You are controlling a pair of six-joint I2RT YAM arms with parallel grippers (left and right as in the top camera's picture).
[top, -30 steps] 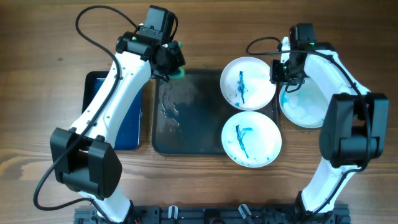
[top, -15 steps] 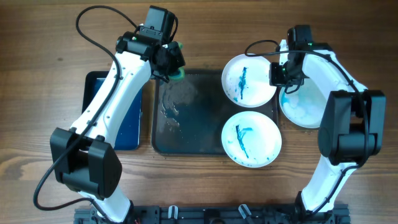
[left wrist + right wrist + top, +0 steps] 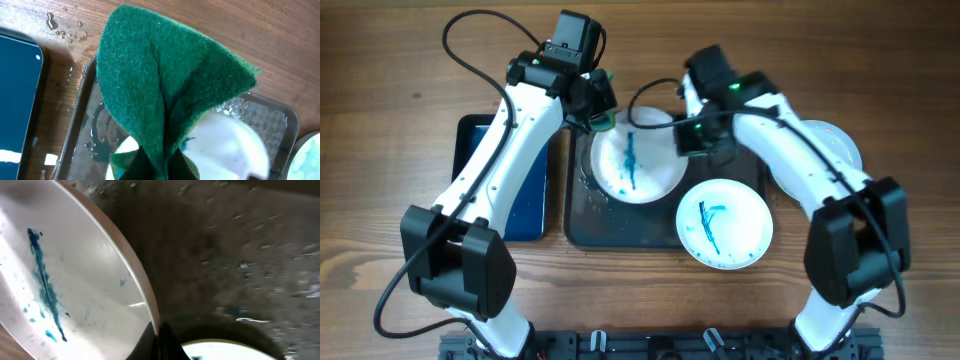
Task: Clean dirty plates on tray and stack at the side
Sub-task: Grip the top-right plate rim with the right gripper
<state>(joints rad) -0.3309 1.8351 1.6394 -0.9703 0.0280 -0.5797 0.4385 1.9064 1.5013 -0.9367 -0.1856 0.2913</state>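
On the wooden surface (image 3: 380,150), the grey tray (image 3: 620,228) has a streaked plate (image 3: 645,172) held above its left part. A second plate (image 3: 725,222) overhangs its right corner, and a third plate (image 3: 836,146) lies beside it. The sponge (image 3: 165,95), pinched in the left fingers (image 3: 145,170), hovers by the streaked plate, whose rim the right fingers (image 3: 169,347) clench. Scrubbing looks next: press the sponge onto the streaks.

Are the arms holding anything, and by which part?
The left gripper pinches a green sponge by its folded end; the right gripper grips a blue-streaked white plate by its rim.
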